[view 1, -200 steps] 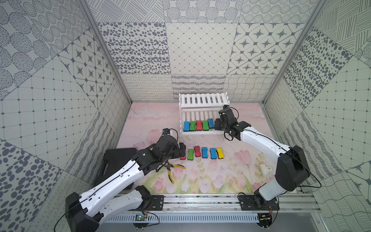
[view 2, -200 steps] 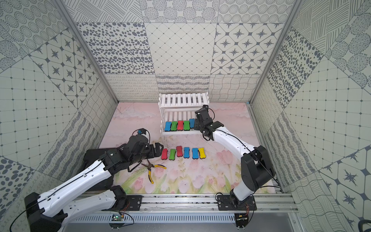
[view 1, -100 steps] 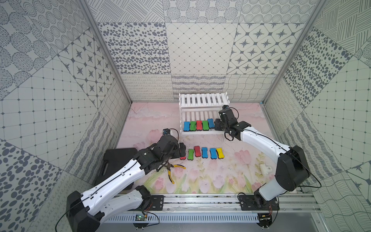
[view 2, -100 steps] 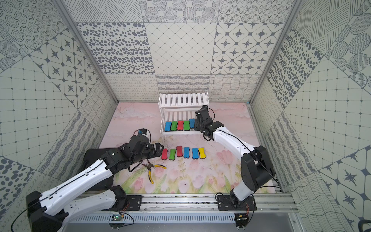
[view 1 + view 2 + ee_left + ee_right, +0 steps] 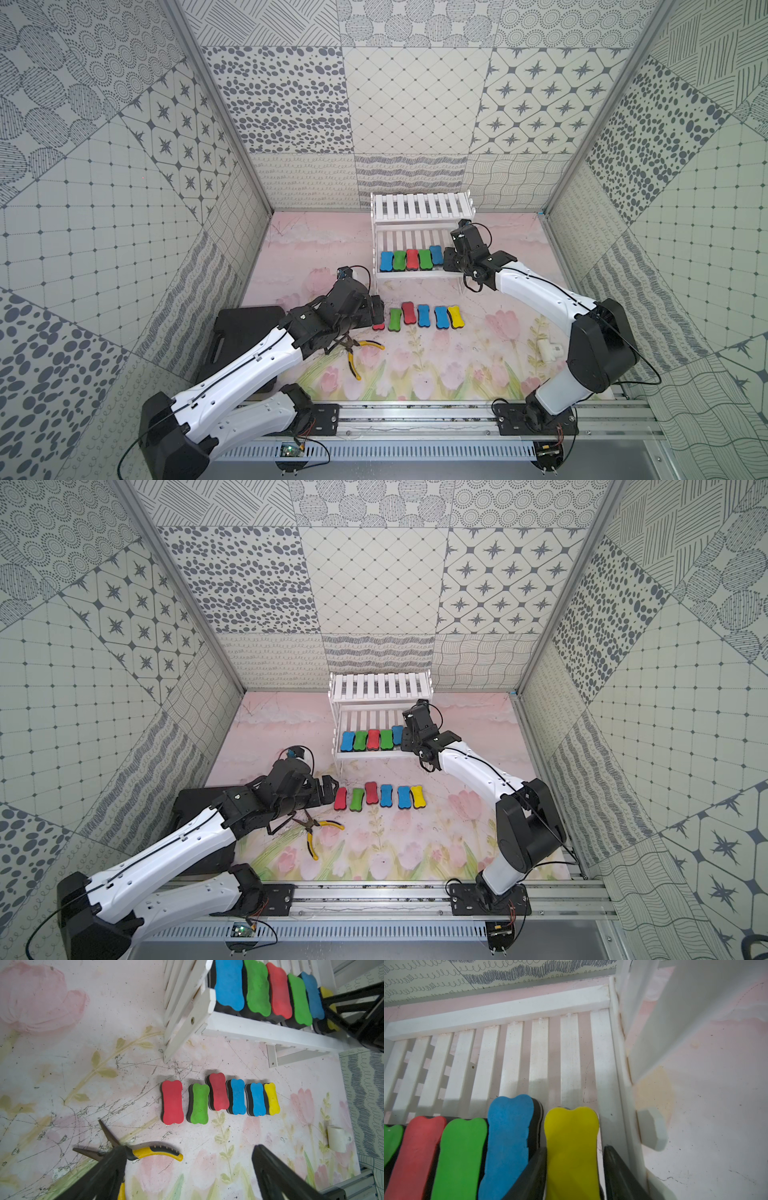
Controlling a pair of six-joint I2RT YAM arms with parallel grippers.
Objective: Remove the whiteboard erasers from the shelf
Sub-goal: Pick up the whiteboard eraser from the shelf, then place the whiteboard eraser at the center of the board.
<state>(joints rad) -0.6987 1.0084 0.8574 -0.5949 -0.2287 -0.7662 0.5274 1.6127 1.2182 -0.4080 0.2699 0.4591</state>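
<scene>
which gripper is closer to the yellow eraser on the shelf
Right. The right gripper straddles the yellow eraser on the lower tier of the shelf. The left gripper is well away from it, open over the mat near the pliers.

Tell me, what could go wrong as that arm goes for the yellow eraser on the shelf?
1. The right gripper straddles the yellow eraser, with one finger squeezed in beside the blue eraser; closing or pulling might drag that one along or tip it.
2. Its other finger sits close to the side of the shelf, so it may snag there and shift the shelf.
</scene>
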